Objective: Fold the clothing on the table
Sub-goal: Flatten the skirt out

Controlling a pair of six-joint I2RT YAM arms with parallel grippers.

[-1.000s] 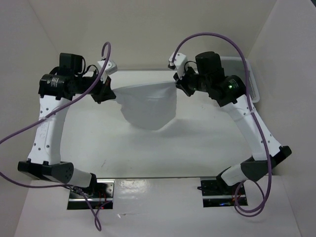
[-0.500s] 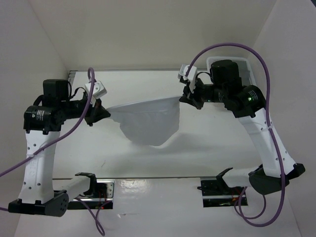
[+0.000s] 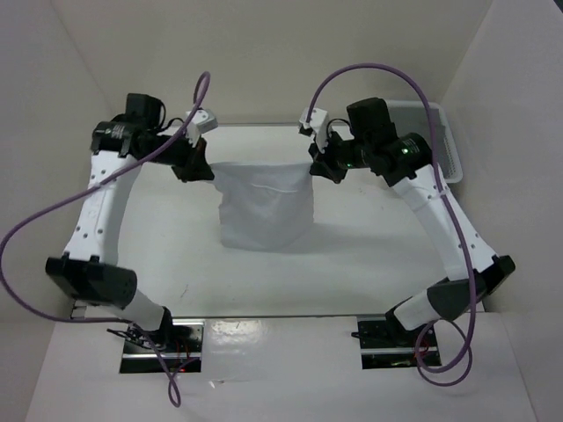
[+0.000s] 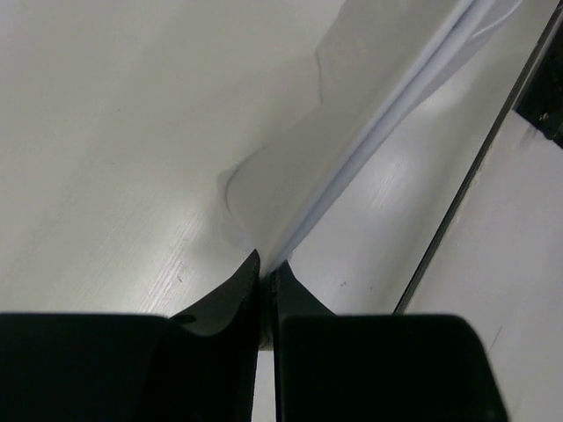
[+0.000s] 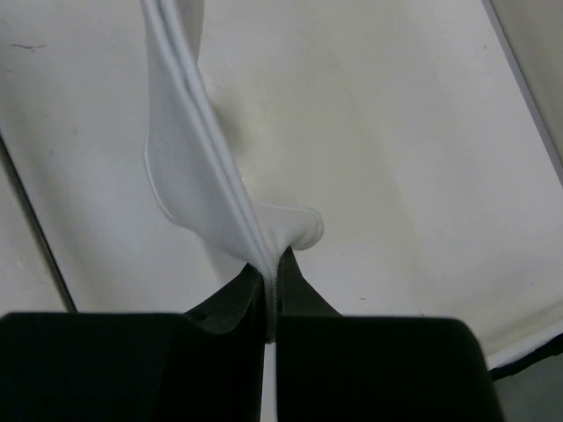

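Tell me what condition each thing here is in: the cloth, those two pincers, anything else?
clothing, lifted by its two top corners, spread between the pincers, hanging down.
left pincer, shut on one corner of the clothing.
right pincer, shut on the other corner.
table, lying under the hanging clothing.
basket, at the far right, partly hidden behind the right arm; contents not visible.

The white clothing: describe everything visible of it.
The clothing is plain white, soft fabric, lightly creased and roughly rectangular. It hangs like a curtain, its top edge stretched between the left pincer and the right pincer. Each is shut on an upper corner, where doubled layers show. Its lower edge reaches down to the table; whether it rests there is unclear.
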